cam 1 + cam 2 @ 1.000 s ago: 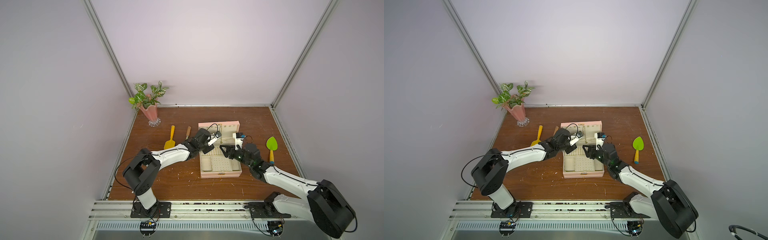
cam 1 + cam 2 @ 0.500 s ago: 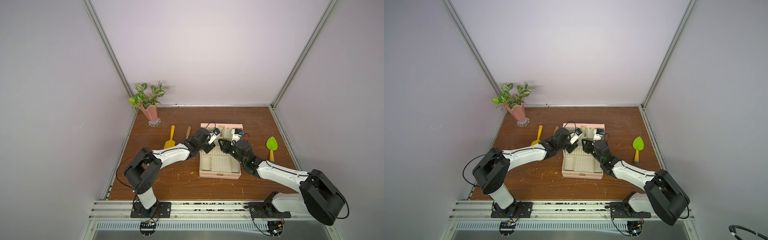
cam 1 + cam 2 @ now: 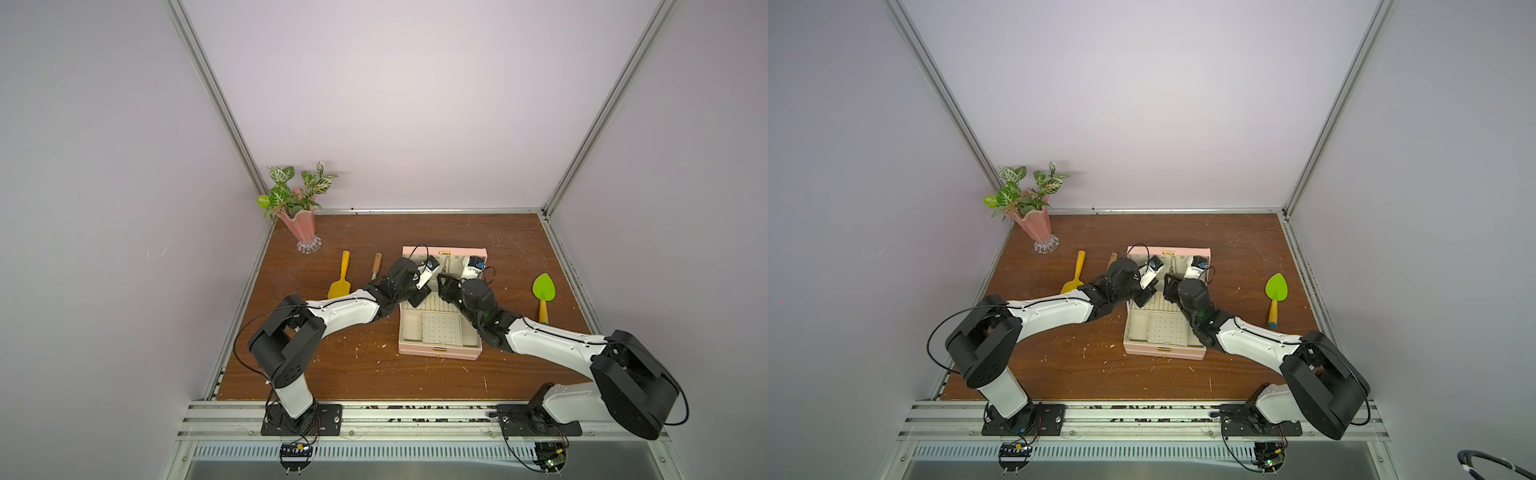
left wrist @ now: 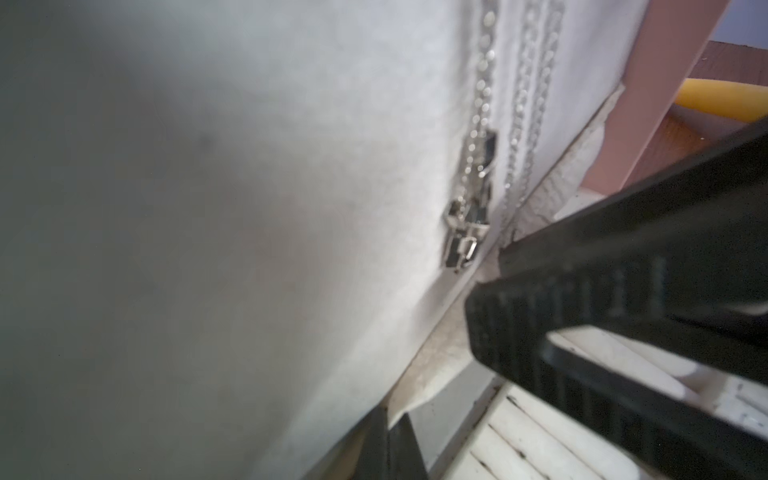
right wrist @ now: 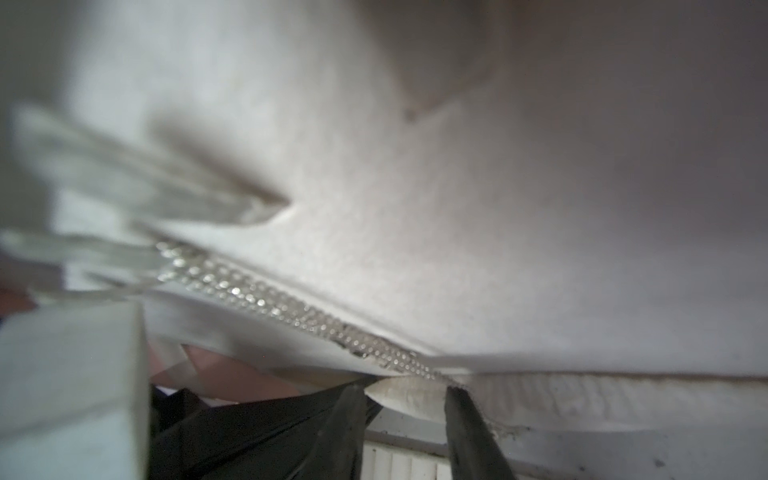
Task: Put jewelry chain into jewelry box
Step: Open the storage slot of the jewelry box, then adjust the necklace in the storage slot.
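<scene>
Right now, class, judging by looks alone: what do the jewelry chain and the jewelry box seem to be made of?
Jewelry chain: probably polished silver-toned metal; tiny links glint. Jewelry box: pink shell smooth and matte, perhaps faux leather, uncertain; cream lining looks like soft velvety fabric, with a fuzzy nap.

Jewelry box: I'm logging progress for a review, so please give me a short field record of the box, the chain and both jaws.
box: jewelry box, open, lid upright
chain: jewelry chain hanging against the lid's cream lining
left jaws: shut, over the box near the lid
right jaws: apart, astride the pocket edge of the lining; grip unclear
outside the box: yellow scoop, green trowel
</scene>
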Robot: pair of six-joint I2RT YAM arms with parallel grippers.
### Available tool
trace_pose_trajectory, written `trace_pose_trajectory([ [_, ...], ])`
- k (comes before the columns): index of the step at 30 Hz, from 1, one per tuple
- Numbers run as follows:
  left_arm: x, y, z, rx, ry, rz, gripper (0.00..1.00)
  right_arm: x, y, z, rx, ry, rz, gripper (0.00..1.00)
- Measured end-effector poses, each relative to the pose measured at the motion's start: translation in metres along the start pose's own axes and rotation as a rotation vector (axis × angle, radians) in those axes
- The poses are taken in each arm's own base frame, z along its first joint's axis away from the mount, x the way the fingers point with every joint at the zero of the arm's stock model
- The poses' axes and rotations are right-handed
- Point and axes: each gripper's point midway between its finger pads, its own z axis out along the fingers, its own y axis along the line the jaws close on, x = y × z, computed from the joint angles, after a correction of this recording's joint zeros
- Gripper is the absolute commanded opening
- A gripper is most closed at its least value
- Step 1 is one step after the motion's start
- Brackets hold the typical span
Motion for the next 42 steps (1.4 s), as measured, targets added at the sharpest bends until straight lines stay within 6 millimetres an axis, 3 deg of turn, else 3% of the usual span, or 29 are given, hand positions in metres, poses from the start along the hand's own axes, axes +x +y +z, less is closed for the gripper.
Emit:
trace_pose_trajectory([
  [21, 0.005, 0.013, -0.003, -0.071, 0.008, -0.040, 0.01, -0.006, 0.014, 0.036, -0.036, 0.045, -0.127, 0.30],
  [28, 0.003, 0.016, 0.000, -0.078, 0.024, -0.064, 0.01, -0.008, 0.008, 0.036, -0.046, 0.050, -0.141, 0.32],
  [34, 0.001, 0.018, 0.003, -0.082, 0.025, -0.076, 0.01, -0.011, 0.004, 0.032, -0.041, 0.040, -0.118, 0.18],
  [38, -0.002, 0.021, 0.006, -0.084, 0.024, -0.089, 0.01, -0.017, 0.004, 0.022, -0.049, 0.025, -0.094, 0.17],
  [42, -0.002, 0.021, 0.007, -0.084, 0.026, -0.092, 0.01, -0.035, 0.015, 0.008, -0.082, -0.016, -0.074, 0.13],
])
